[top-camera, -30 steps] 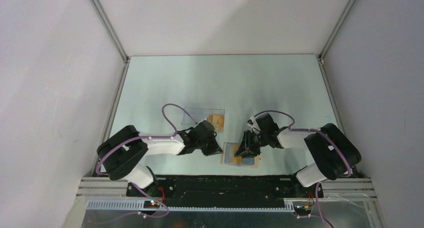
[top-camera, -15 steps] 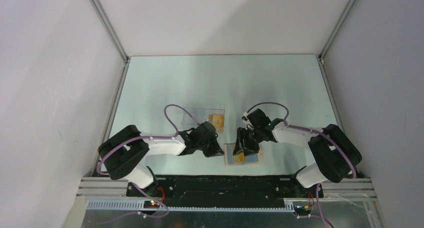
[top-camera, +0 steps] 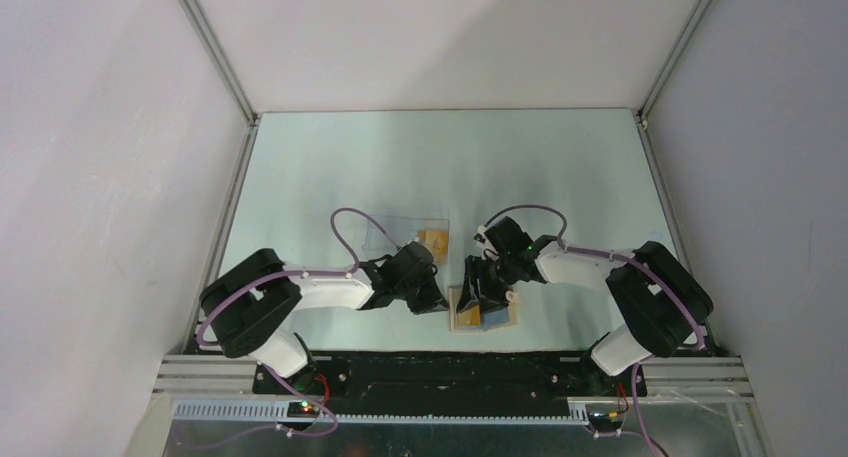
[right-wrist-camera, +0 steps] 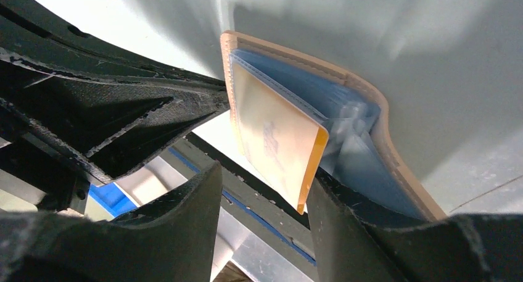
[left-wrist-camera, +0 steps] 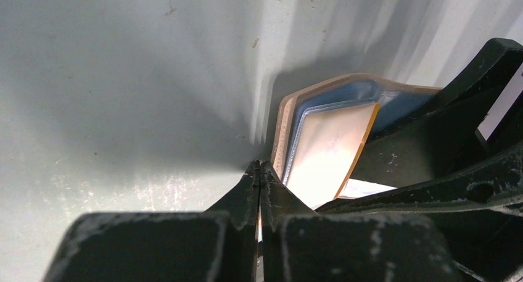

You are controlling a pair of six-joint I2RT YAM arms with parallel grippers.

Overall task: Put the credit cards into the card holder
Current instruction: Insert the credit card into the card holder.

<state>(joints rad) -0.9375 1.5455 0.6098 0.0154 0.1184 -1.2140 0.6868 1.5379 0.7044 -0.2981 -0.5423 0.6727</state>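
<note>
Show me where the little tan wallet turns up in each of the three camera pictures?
Top external: the card holder sits low in the picture's centre, between the two arms.
Left wrist: the card holder is right of centre, open, with its blue lining showing.
Right wrist: the card holder fills the centre, curving toward the lower right.
Shared landmark: the orange-edged credit card sticking out of it, clear in both wrist views.

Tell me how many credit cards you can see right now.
2. One card sits partly inside the card holder; another card lies beside the clear box. Others may be hidden under the arms.
</note>
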